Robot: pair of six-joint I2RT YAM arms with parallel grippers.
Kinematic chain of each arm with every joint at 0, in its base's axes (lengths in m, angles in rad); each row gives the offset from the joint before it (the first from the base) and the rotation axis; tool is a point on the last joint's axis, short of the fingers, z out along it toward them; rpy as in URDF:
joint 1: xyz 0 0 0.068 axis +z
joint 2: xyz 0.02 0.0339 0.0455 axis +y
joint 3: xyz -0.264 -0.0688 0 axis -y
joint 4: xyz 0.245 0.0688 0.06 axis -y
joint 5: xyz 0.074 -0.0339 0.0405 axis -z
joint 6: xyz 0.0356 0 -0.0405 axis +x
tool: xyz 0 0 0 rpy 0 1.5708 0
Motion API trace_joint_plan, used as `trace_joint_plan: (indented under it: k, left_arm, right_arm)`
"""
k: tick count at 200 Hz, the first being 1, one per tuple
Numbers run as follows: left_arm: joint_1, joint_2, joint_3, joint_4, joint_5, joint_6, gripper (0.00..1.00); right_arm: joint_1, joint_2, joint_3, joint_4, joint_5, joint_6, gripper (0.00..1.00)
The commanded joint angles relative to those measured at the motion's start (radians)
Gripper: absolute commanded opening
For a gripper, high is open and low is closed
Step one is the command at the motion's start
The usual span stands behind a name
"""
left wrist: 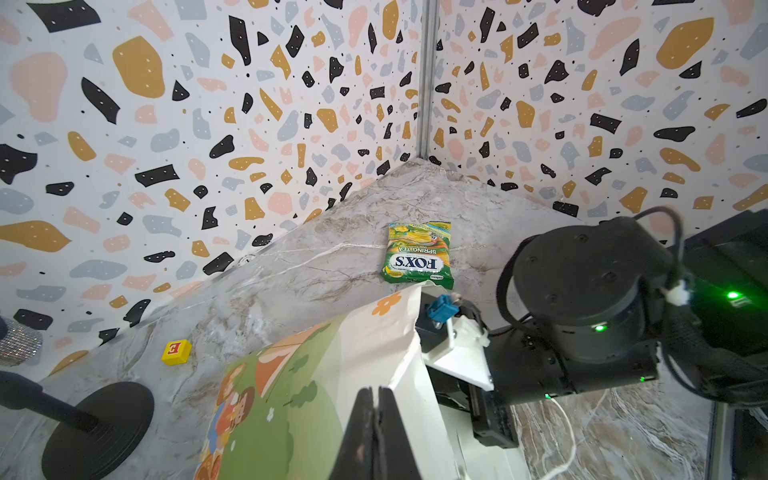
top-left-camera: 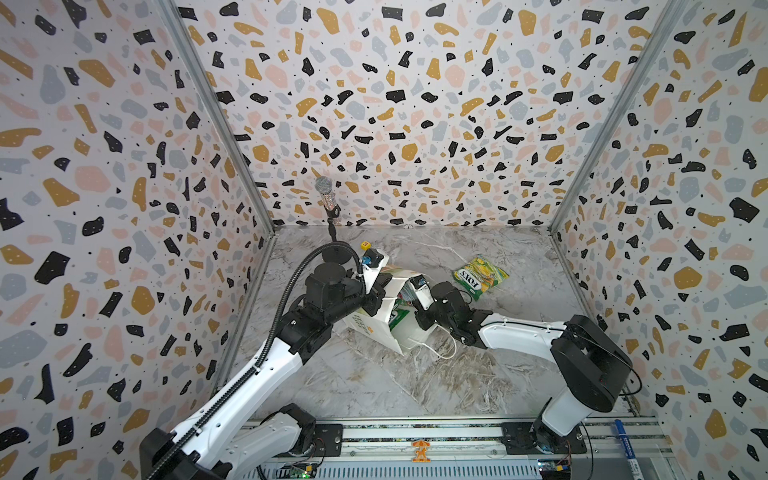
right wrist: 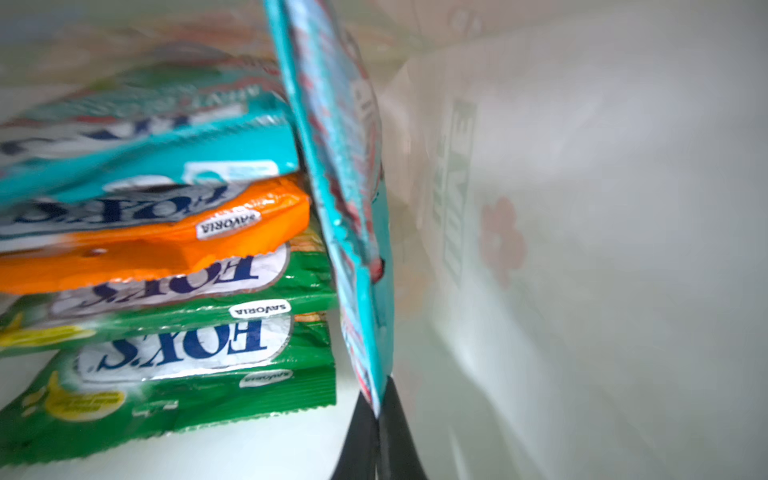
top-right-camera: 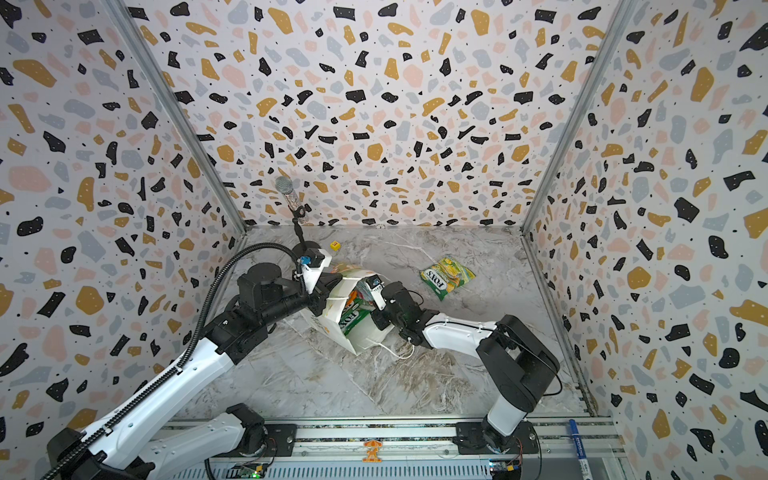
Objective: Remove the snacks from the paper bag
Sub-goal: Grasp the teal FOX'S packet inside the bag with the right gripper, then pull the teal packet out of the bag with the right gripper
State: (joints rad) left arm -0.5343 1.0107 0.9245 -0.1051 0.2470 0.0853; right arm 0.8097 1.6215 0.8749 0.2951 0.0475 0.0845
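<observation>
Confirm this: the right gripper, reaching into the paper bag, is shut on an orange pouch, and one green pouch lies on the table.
One error: the right gripper is shut on a teal pouch, not an orange one, as the right wrist view shows; the orange pouch lies stacked. The rest holds: it reaches into the paper bag, and one green pouch lies on the table.

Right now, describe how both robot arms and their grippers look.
The left arm and right arm have white moulded links with black joint housings. A black ribbed cable conduit runs along the left one. The left gripper and right gripper end in thin black tapered fingers.
</observation>
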Motion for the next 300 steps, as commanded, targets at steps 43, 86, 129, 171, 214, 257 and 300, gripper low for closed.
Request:
trace_joint_plan:
  k: [43, 86, 129, 171, 214, 257, 300]
  left_arm:
    - [-0.003, -0.031, -0.004, 0.025, -0.055, -0.009, 0.0]
    - [-0.003, -0.033, -0.004, 0.027, -0.061, -0.013, 0.0]
    - [-0.003, -0.033, -0.004, 0.027, -0.062, -0.013, 0.0]
    - [-0.003, -0.03, -0.003, 0.025, -0.065, -0.013, 0.0]
    - [-0.003, -0.029, -0.003, 0.025, -0.068, -0.016, 0.0]
    - [-0.003, -0.024, 0.0, 0.02, -0.062, -0.017, 0.0]
    - [-0.003, -0.017, 0.004, 0.018, -0.054, -0.015, 0.0]
  right_arm:
    - [-0.004, -0.227, -0.087, -0.057, -0.005, 0.037, 0.0]
    - [-0.004, -0.352, -0.106, -0.118, 0.026, 0.034, 0.0]
    - [-0.003, -0.457, -0.101, -0.169, 0.06, 0.022, 0.0]
    - [-0.003, -0.53, -0.093, -0.206, 0.091, 0.014, 0.0]
    - [-0.003, -0.602, -0.075, -0.247, 0.114, 0.0, 0.0]
    - [-0.004, -0.69, -0.092, -0.251, 0.12, -0.031, 0.0]
    - [-0.022, -0.756, -0.088, -0.264, 0.139, -0.036, 0.0]
